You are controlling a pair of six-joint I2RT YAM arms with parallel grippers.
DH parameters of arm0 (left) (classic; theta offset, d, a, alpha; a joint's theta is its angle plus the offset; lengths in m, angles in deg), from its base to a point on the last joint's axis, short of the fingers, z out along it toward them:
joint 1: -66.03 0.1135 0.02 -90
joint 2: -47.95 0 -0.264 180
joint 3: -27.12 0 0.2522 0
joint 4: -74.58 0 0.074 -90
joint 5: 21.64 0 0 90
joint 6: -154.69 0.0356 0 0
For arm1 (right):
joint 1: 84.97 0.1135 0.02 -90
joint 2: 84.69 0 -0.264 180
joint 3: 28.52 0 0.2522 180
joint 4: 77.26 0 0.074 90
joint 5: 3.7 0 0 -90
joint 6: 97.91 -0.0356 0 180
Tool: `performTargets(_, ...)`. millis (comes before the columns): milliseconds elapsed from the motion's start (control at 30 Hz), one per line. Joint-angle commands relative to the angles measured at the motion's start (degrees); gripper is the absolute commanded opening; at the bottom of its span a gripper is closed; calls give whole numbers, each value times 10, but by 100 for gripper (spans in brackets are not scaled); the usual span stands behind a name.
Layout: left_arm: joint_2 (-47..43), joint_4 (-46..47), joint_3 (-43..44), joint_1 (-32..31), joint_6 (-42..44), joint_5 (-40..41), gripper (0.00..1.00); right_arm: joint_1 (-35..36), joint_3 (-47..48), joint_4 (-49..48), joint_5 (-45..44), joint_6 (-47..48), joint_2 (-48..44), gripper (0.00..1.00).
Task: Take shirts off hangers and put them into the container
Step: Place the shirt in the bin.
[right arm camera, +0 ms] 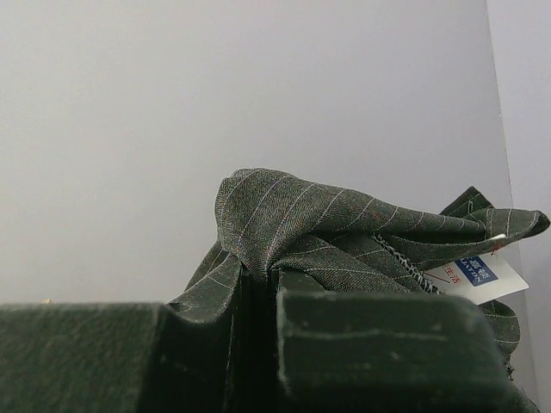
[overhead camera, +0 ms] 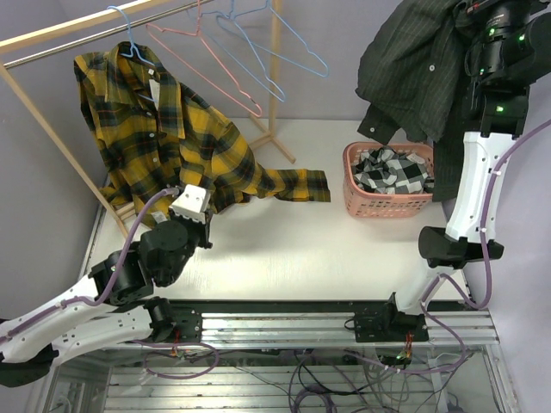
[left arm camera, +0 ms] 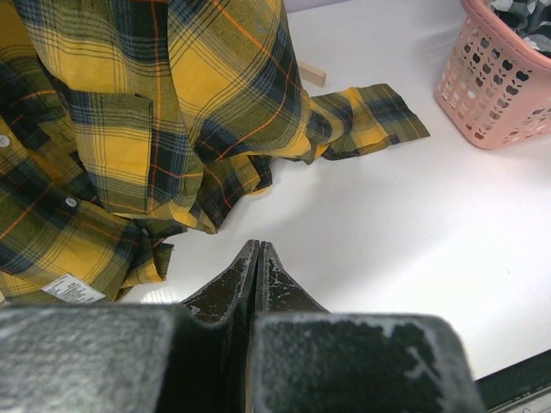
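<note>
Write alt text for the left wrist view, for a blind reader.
The left gripper, shut and empty, hovers over a white table before a hanging yellow-and-black plaid shirt, one sleeve trailing on the table. A pink lattice basket sits top right.

Overall light: bright, even, diffuse, from above; no hard glare.
Table [overhead camera: 284, 245]: near-white, almost washed out; faint soft shadow beside the plaid shirt [overhead camera: 164, 129].
Left wrist view: left hand [left arm camera: 258, 251] dark, its nearest part soft; plaid weave sharp.
Right wrist view: dimmer; wall [right arm camera: 172, 129] flat grey; right hand [right arm camera: 261, 284] murky; pinstriped shirt [right arm camera: 293, 215] in focus.
</note>
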Motion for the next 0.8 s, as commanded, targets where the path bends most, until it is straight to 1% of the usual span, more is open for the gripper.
performTargets(0, -5, 5, -6, -3, -26, -6, 7, -3, 48, -67, 3, -18, 5, 0)
performTargets(100, -3, 3, -9, -3, -40, -11, 7, -3, 35, -95, 2, -36, 1, 0)
performTargets(300, -7, 9, -21, -3, -60, -23, 7, -3, 40, -139, 17, -73, 6, 0)
performTargets(467, -11, 15, -18, -3, -56, -23, 7, -4, 49, -171, 26, -94, 17, 0)
performTargets(600, -12, 14, -12, -3, -53, -17, 7, -3, 23, -191, 43, -111, 21, 0)
performTargets(733, -14, 12, -9, -3, -48, -14, 7, -3, 65, -193, 55, -140, 54, 0)
performTargets(767, -14, 10, -7, -3, -49, -11, 7, -4, 58, -203, 55, -145, 51, 0)
